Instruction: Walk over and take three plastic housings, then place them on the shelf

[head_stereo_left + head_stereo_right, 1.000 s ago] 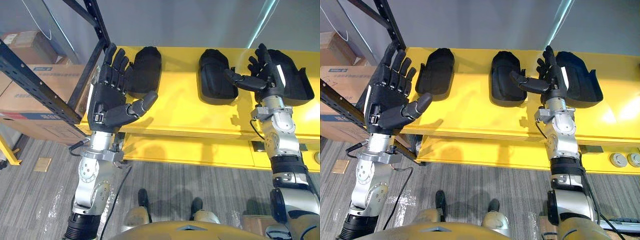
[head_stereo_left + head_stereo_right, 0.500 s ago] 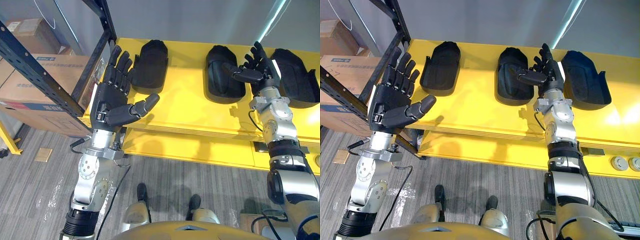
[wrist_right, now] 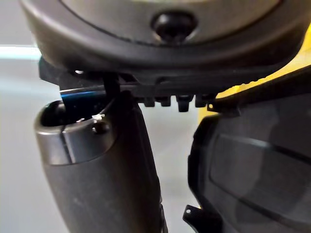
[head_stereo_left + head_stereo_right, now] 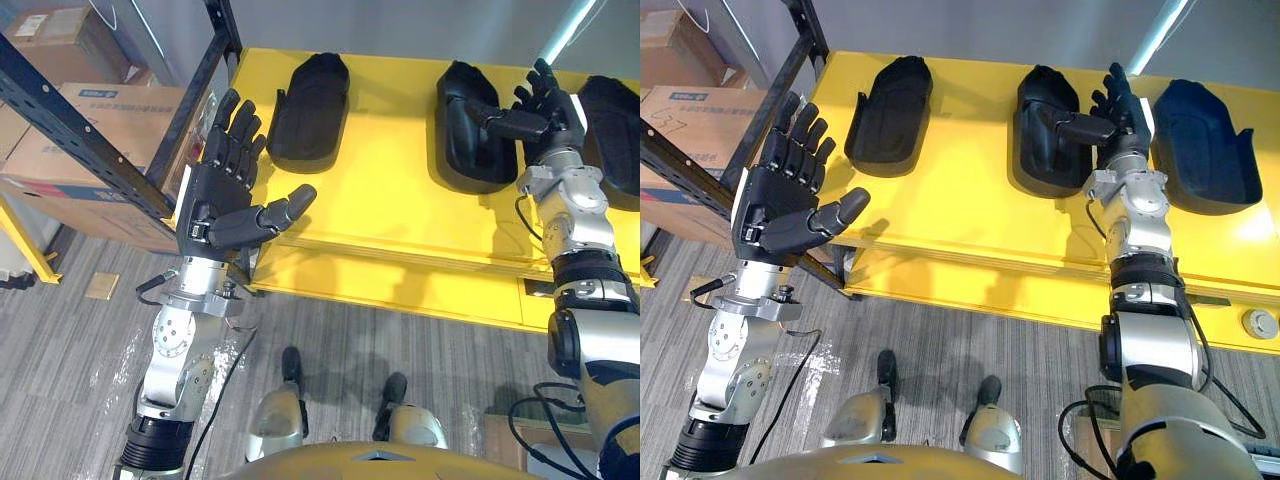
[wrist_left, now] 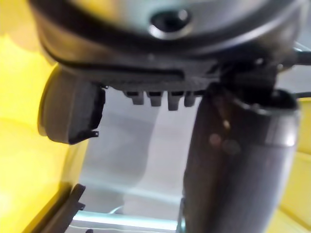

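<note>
Three black plastic housings lie in a row on the yellow table [image 4: 390,200]: the left housing [image 4: 310,110], the middle housing [image 4: 470,130] and the right housing [image 4: 1200,145]. My right hand [image 4: 548,112] is open in the gap between the middle and right housings, fingers straight, thumb stretched over the middle housing's right edge. The right wrist view shows that thumb [image 3: 97,170] beside a housing's black wall [image 3: 252,170]. My left hand [image 4: 215,195] is open and raised, palm facing right, before the table's left front corner, holding nothing.
A black shelf frame [image 4: 90,130] stands at the left, close to my left hand, with cardboard boxes [image 4: 70,150] behind it. The table has a lower yellow ledge [image 4: 400,290] along its front. Grey carpet [image 4: 70,380] lies below.
The camera has shifted, so the table sits higher in view. My right hand has gone from the right housing's left edge toward the middle housing. The left hand keeps its open pose.
</note>
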